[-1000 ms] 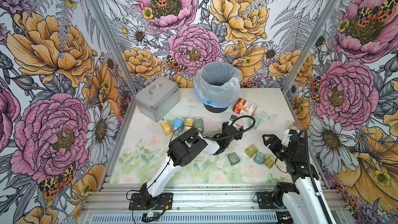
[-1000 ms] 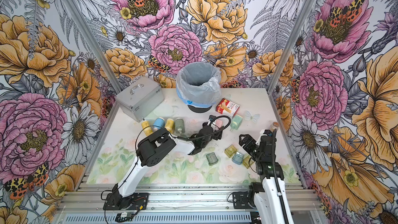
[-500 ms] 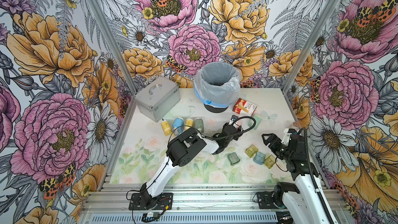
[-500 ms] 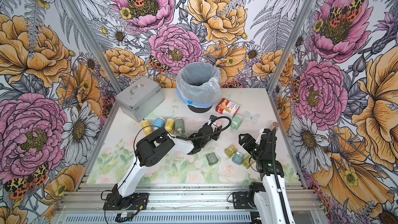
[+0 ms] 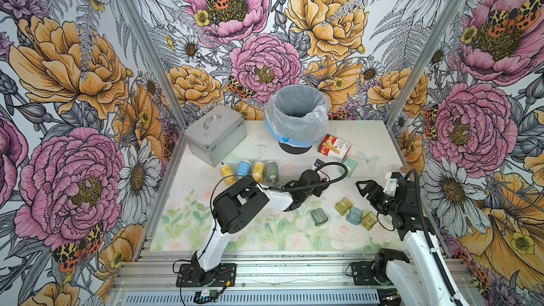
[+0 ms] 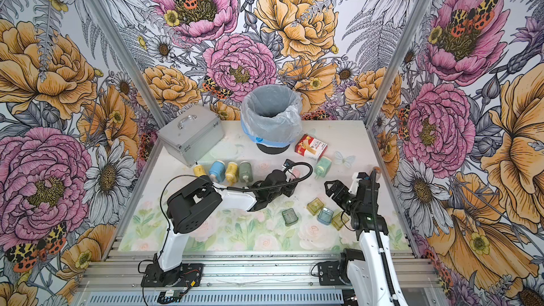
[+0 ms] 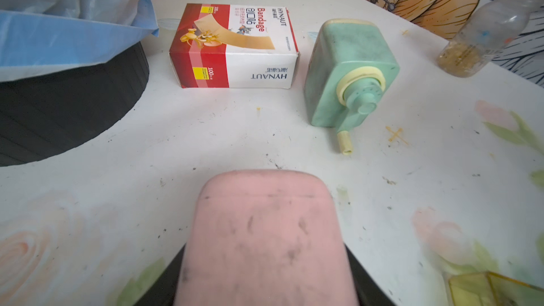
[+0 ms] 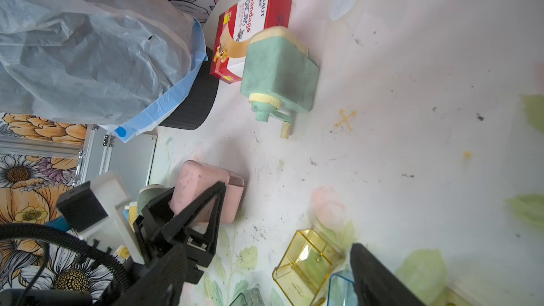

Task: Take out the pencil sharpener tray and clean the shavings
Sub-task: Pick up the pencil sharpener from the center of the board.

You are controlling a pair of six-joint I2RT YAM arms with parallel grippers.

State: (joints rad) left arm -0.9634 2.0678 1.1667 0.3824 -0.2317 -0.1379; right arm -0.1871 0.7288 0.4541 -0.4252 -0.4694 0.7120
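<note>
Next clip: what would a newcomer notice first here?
The bag-lined bin at the back middle of the table stands out first. Mid-table, the left gripper clamps a pink sharpener; four coloured sharpeners lie in a row near the metal case, and four clear trays sit near the open right gripper.

My left gripper [image 8: 198,191], clamped on the pink sharpener [image 7: 265,231], blocks mid-table; I see bare table [image 5: 338,194] between it and the right gripper [image 5: 363,186], jaws apart. Behind, the mint sharpener [image 5: 349,166], bandage box [image 5: 334,148] and bin [image 5: 295,126] crowd the way; loose trays [image 5: 343,206] lie nearer me.
</note>
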